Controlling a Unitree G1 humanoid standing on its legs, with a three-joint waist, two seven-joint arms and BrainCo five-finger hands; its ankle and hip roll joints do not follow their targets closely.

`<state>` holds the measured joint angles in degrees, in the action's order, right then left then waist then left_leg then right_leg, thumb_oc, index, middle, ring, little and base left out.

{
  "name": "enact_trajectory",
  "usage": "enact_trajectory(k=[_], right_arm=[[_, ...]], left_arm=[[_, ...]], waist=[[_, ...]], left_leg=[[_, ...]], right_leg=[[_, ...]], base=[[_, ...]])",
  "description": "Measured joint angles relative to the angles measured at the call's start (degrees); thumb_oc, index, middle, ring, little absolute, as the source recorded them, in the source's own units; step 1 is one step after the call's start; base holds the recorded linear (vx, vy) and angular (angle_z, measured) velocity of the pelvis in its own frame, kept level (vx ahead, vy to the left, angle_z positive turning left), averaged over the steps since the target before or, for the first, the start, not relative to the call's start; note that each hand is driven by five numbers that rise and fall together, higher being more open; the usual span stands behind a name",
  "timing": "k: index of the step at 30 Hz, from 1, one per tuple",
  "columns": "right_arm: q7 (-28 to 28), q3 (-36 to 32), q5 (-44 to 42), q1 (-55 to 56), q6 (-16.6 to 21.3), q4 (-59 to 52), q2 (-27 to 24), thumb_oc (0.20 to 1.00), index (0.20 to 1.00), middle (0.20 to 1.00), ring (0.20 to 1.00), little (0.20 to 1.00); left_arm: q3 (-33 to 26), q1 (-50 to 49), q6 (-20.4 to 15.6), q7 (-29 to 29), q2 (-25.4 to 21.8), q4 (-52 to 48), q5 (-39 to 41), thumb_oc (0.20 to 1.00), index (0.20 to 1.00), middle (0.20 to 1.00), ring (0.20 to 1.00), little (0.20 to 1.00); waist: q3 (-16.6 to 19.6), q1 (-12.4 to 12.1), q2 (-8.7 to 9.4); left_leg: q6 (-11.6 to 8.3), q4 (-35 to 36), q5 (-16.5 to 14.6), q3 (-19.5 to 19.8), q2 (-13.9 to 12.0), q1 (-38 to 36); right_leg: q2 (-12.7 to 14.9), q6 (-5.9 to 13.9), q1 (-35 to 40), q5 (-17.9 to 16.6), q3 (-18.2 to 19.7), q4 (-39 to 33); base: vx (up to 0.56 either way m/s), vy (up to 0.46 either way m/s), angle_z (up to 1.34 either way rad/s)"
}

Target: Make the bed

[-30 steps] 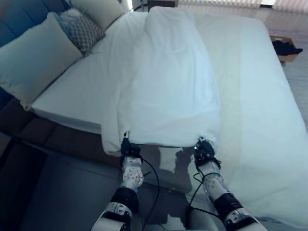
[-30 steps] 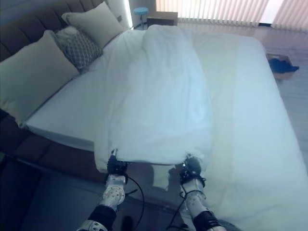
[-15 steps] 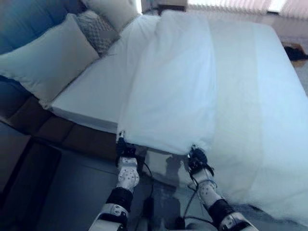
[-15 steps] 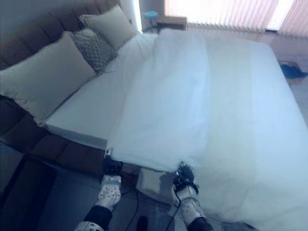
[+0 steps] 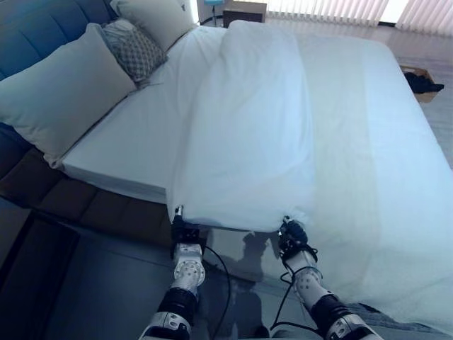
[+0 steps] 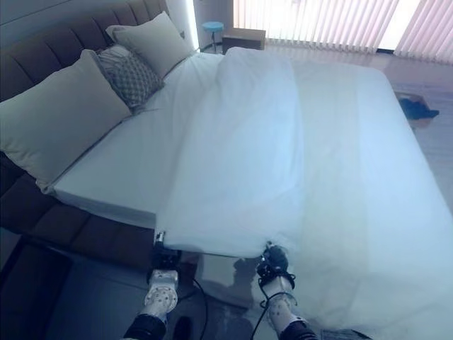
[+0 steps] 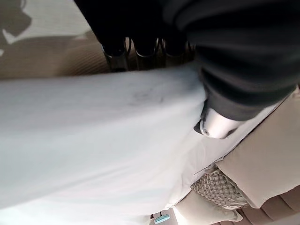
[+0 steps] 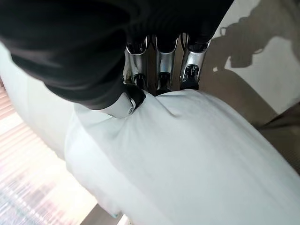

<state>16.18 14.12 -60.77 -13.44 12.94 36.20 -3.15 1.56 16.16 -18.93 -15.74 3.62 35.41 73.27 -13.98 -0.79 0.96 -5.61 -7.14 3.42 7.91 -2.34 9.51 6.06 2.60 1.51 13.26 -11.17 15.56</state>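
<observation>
While the white duvet (image 5: 248, 127) is lying in a long folded band down the middle of the bed (image 5: 375, 142), both hands are gripping its near edge, which is hanging just past the side of the mattress above the floor (image 5: 106, 283): the left hand (image 5: 182, 232) is pinching the left corner of that edge, and in its wrist view the fingers (image 7: 140, 47) are curling over the cloth while the thumb is pressing in from the other side; the right hand (image 5: 292, 232) is clenching the right corner, and in its wrist view the fingertips (image 8: 161, 79) and thumb are closing on a gathered bit of the fabric. The edge between the two hands is stretching fairly straight. To the left of the duvet the bare sheet is showing, and beyond it a large pale pillow (image 5: 60, 88), a grey patterned cushion (image 5: 133, 49) and a second pale pillow (image 5: 152, 18) are leaning against the dark padded headboard (image 6: 42, 53). At the far side of the bed a small wooden nightstand (image 6: 244, 39) is standing before a window with vertical blinds (image 6: 333, 21)
</observation>
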Motion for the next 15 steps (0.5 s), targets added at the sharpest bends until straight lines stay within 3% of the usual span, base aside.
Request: enact_trajectory(k=[3,5,7,9,11,13,14,15], right_arm=[[0.2,0.1,0.7,-0.5,-0.3,0.0,1.1,0.200,0.200,0.200,0.200,0.200],[0.2,1.3,0.7,-1.6,-0.5,-0.2,1.9,0.200,0.200,0.200,0.200,0.200],[0.2,2.3,0.6,-1.8,-0.5,-2.6,1.9,0.200,0.200,0.200,0.200,0.200],[-0.9,2.5,0.6,-1.8,-0.4,-6.9,1.8,0.200,0.200,0.200,0.200,0.200],[-2.4,2.5,0.7,-2.1,-0.3,-9.8,1.6,0.200,0.200,0.200,0.200,0.200],[-4.1,2.9,1.2,-1.9,-0.1,-11.8,1.3,0.200,0.200,0.200,0.200,0.200],[-4.9,2.9,2.3,-1.0,0.1,-13.4,0.4,0.200,0.200,0.200,0.200,0.200],[-5.6,2.8,2.8,0.0,0.4,-14.1,-0.3,0.200,0.200,0.200,0.200,0.200]], left_arm=[[0.4,0.0,0.0,0.0,-1.6,0.2,-0.1,0.200,0.200,0.200,0.200,0.200],[0.4,0.5,-0.1,-0.1,-3.8,-0.1,-0.2,0.200,0.200,0.200,0.200,0.200],[0.2,0.4,-0.1,-0.2,-5.1,-3.1,-0.5,0.200,0.200,0.200,0.200,0.200],[-0.6,-0.1,-0.3,-0.2,-5.7,-7.9,-0.7,0.200,0.200,0.200,0.200,0.200],[-0.6,-0.9,-0.4,-0.1,-6.7,-11.5,-2.8,0.200,0.200,0.200,0.200,0.200],[-0.8,-2.2,-0.6,0.0,-7.5,-14.1,-3.0,0.200,0.200,0.200,0.200,0.200],[-0.8,-2.5,-0.7,0.0,-6.8,-14.1,-3.7,0.200,0.200,0.200,0.200,0.200],[-0.8,-3.0,-0.7,0.2,-6.2,-14.2,-4.3,0.200,0.200,0.200,0.200,0.200]], waist=[[0.3,-0.4,0.49],[0.4,-0.8,0.59],[0.5,-1.9,0.77],[0.5,-1.7,0.78],[0.5,-2.2,0.91],[0.5,-2.9,1.00],[0.4,-2.4,0.56],[0.5,-1.7,0.35]], left_leg=[[3.38,-0.3,-0.9,-2.7,3.2,-0.4],[4.79,-0.8,-1.6,-4.9,3.9,-0.3],[5.60,-0.7,-2.1,-6.2,4.4,0.1],[6.23,0.6,-1.1,-6.4,4.5,0.0],[6.26,2.3,-0.3,-7.0,4.0,-0.9],[5.53,3.6,0.4,-6.8,3.1,-1.3],[5.10,3.6,0.8,-6.0,3.1,-1.0],[4.94,3.9,1.1,-6.0,3.4,-0.9]], right_leg=[[4.1,0.80,-2.6,-0.2,2.2,4.8],[5.5,1.08,-3.5,-1.4,2.0,5.2],[5.6,1.20,-3.8,-2.6,0.9,3.2],[5.6,2.80,-3.9,-4.3,0.8,1.3],[5.1,4.36,-3.6,-5.2,0.1,-1.0],[1.6,4.84,-3.7,-4.9,1.8,-5.3],[-0.3,1.79,-2.7,-6.0,3.4,-7.3],[-0.8,1.67,-2.4,-6.0,3.5,-7.6]], base=[[0.01,0.386,-0.08],[0.01,0.263,-0.42],[0.02,0.219,-0.47],[0.02,0.111,-0.15],[0.01,0.076,-0.19],[0.00,0.084,-0.17],[0.01,0.020,0.18],[0.01,0.009,0.30]])
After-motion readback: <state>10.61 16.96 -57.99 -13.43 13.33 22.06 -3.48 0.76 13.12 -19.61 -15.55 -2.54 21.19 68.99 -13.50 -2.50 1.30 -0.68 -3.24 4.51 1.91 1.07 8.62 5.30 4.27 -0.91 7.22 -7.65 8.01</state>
